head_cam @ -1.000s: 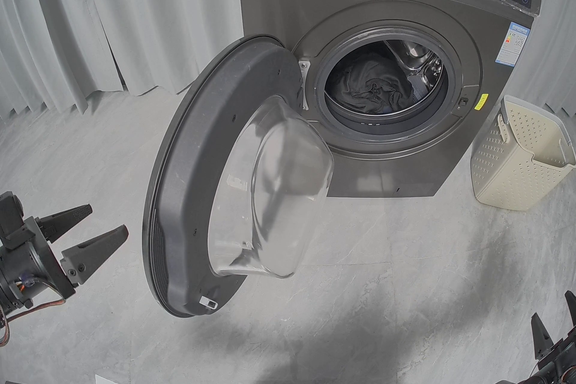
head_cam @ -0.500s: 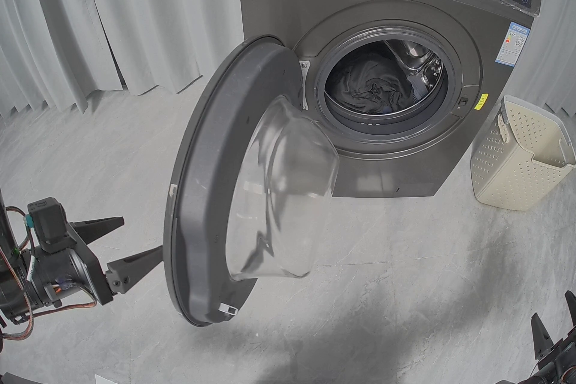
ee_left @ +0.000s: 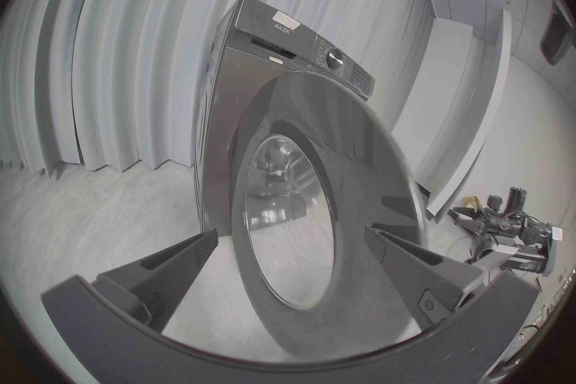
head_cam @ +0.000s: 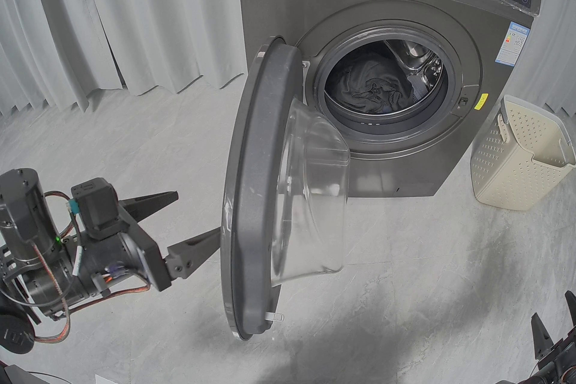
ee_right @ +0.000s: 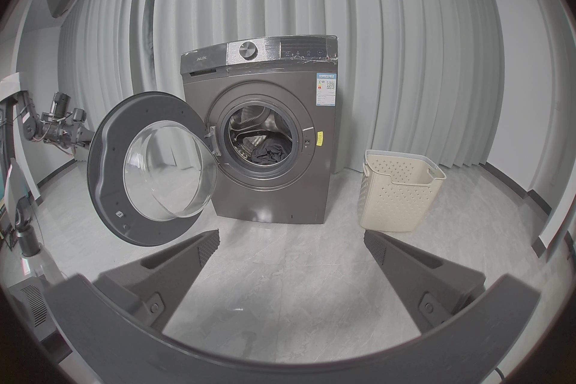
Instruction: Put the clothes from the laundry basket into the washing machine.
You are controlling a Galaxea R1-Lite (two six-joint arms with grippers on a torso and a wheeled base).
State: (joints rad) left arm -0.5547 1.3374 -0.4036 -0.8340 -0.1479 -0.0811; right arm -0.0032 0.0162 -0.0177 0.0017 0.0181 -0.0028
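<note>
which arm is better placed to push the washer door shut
Left. The left claw, open, is right at the outer face of the door, one finger apparently touching its rim, and the door stands half open. The right claw is low at the robot's right side, far from the door.

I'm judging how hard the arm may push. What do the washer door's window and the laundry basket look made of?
Door window: clear glass or hard plastic, glossy, see-through with reflections. Laundry basket: likely cream plastic, matte, moulded rows of holes.
</note>
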